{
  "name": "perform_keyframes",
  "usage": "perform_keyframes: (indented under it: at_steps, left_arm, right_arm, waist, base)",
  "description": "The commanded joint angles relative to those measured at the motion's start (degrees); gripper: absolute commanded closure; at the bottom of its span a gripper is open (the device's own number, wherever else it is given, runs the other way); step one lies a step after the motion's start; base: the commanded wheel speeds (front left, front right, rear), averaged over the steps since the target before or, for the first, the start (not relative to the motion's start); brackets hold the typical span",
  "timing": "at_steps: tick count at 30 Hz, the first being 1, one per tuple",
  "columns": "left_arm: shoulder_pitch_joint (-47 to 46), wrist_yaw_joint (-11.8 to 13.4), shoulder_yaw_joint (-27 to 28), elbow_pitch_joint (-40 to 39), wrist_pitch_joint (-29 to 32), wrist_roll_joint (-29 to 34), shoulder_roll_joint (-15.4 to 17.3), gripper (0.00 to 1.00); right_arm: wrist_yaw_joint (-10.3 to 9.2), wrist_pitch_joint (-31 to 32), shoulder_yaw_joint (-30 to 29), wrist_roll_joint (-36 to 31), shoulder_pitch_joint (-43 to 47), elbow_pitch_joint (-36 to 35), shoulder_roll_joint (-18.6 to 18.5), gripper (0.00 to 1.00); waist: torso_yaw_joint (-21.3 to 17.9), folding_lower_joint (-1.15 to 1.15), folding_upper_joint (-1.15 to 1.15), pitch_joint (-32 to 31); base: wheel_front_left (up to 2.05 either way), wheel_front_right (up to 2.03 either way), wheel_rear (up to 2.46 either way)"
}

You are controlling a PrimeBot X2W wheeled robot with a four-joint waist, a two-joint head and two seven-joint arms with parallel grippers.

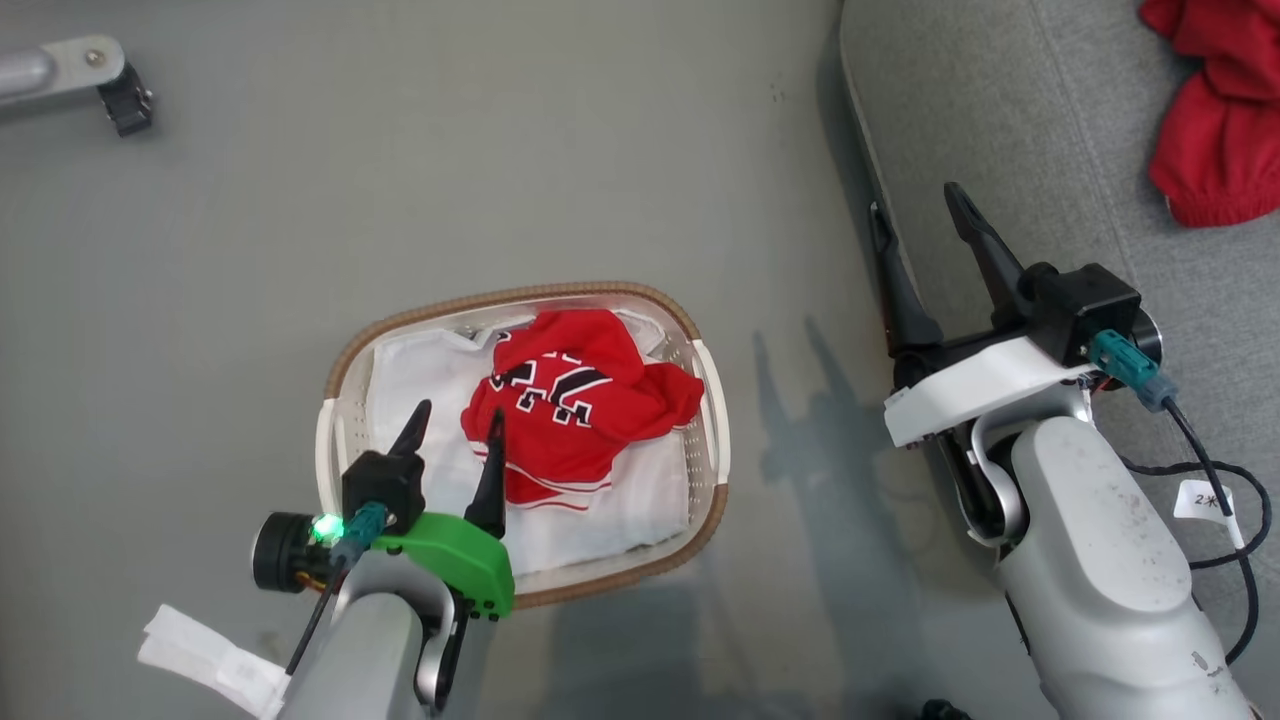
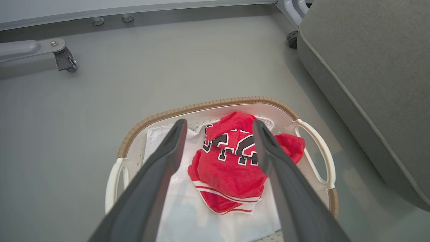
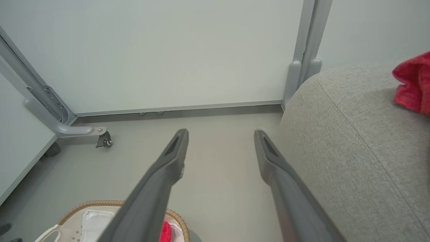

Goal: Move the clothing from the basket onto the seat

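Note:
A crumpled red jersey [image 1: 575,400] [image 2: 235,161] with black-and-white numerals lies in the white basket [image 1: 712,420] [image 2: 315,151] with its tan rim, on a white liner sheet [image 1: 420,375]. My left gripper [image 1: 458,418] [image 2: 218,126] hangs open above the basket's near left part, just short of the jersey, with nothing between its fingers. My right gripper [image 1: 915,205] [image 3: 220,132] is open and empty at the left edge of the grey seat [image 1: 1060,150] [image 3: 352,141] [image 2: 369,67]. More red clothing [image 1: 1215,110] [image 3: 413,84] lies on the seat at the far right.
The basket stands on grey floor [image 1: 400,180] beside the seat. A grey metal frame leg with a caster [image 1: 120,95] [image 2: 63,58] [image 3: 102,139] sits at the far left. A black cable [image 1: 1230,500] loops by my right forearm.

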Motion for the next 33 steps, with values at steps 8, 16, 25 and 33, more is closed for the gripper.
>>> perform_keyframes:
  at_steps: [8, 16, 25, 33]
  left_arm:
    - [-7.8, -0.2, -2.1, 4.2, 0.0, 1.3, 0.4, 0.0]
    - [-14.0, -0.7, -0.7, 8.6, 0.0, 3.1, 0.4, 0.0]
    - [-20.7, -2.5, 0.7, 15.8, 0.0, 3.6, 1.0, 0.0]
    - [-26.0, -3.5, 2.3, 22.4, 0.0, 2.1, 1.1, 0.0]
  right_arm:
    - [-0.07, -0.1, 0.6, 1.1, -3.4, -2.9, -0.2, 0.0]
    - [-0.08, -0.1, 1.4, 1.6, -4.9, -4.6, -0.2, 0.0]
    - [-0.08, -0.1, 2.5, 3.1, -5.8, -6.1, -0.2, 0.0]
    - [-0.08, -0.1, 3.8, 4.0, -6.6, -6.7, -0.2, 0.0]
  waist:
    - [-2.2, 0.0, 0.0, 10.1]
    - [-3.2, 0.0, 0.0, 14.6]
    - [-4.4, 0.0, 0.0, 18.5]
    - [-5.0, 0.0, 0.0, 21.5]
  base:
    - [0.0, 0.0, 0.0]
    - [0.0, 0.0, 0.0]
    - [0.0, 0.0, 0.0]
    - [0.0, 0.0, 0.0]
